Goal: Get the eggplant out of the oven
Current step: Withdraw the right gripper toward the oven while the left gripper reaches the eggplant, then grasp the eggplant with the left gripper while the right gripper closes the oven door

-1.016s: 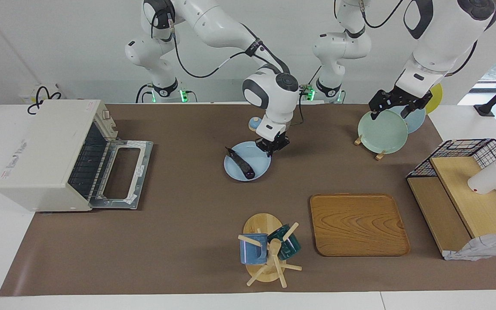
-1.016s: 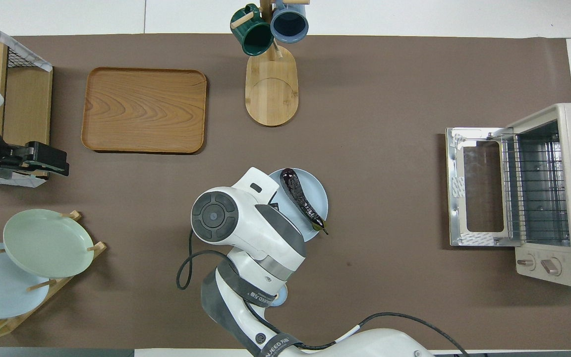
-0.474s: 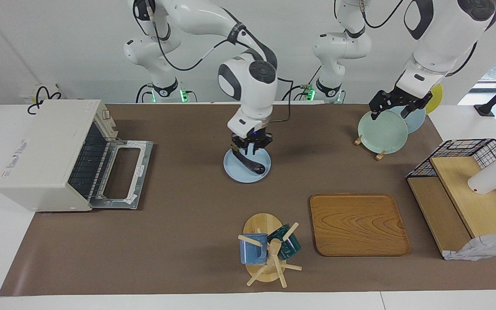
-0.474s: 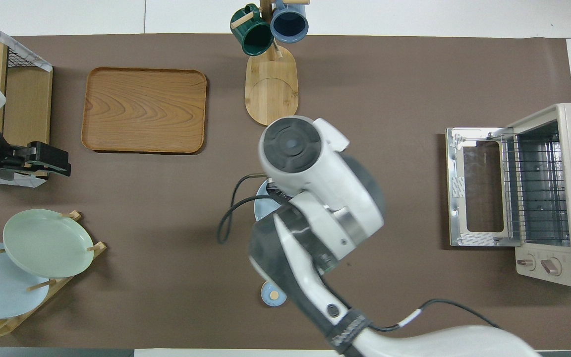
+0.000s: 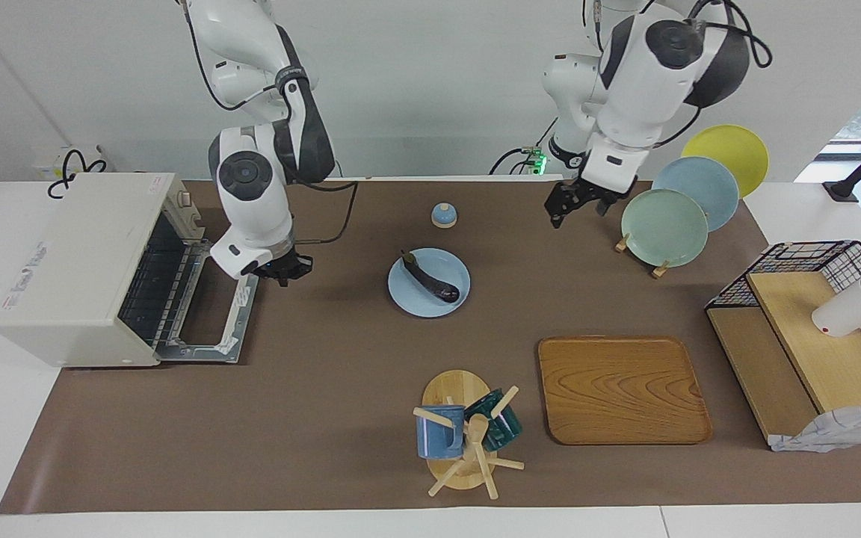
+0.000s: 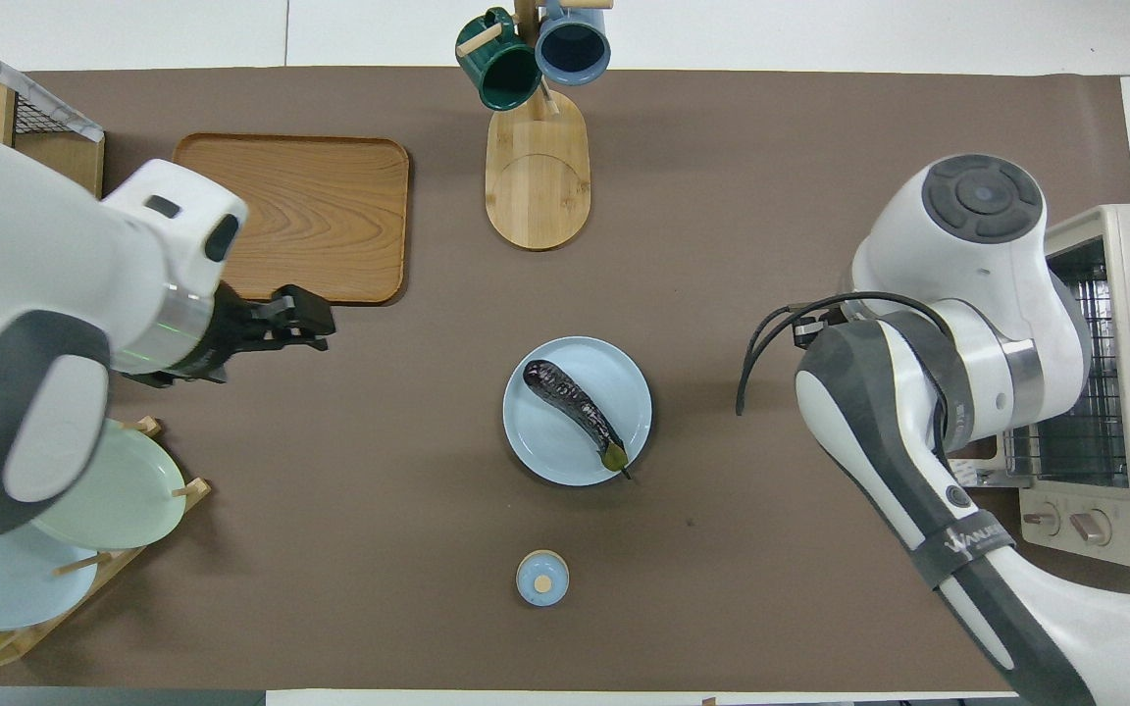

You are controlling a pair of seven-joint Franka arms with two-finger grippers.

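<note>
Eggplant (image 5: 430,279) lies slantwise on a light blue plate (image 5: 409,297) in the middle of the brown mat, its stem tip toward the robots, out of the oven and with no gripper touching it. Nearer the robots than the plate sits a small blue lid with a wooden knob (image 5: 443,215). At the right arm's end of the table stands the cream oven (image 5: 79,265), its door (image 5: 214,306) folded down flat and the wire rack bare inside. The right gripper (image 5: 285,270) hangs over the edge of that open door, away from the plate; whether its fingers are parted or closed cannot be told. The left gripper (image 5: 574,203) is up over bare mat beside a rack of plates (image 5: 664,226), empty, and its finger spacing cannot be told either. Farther from the robots than the plate lie a wooden tray (image 5: 622,388) and a mug tree (image 5: 464,437) with a blue and a green mug.
</note>
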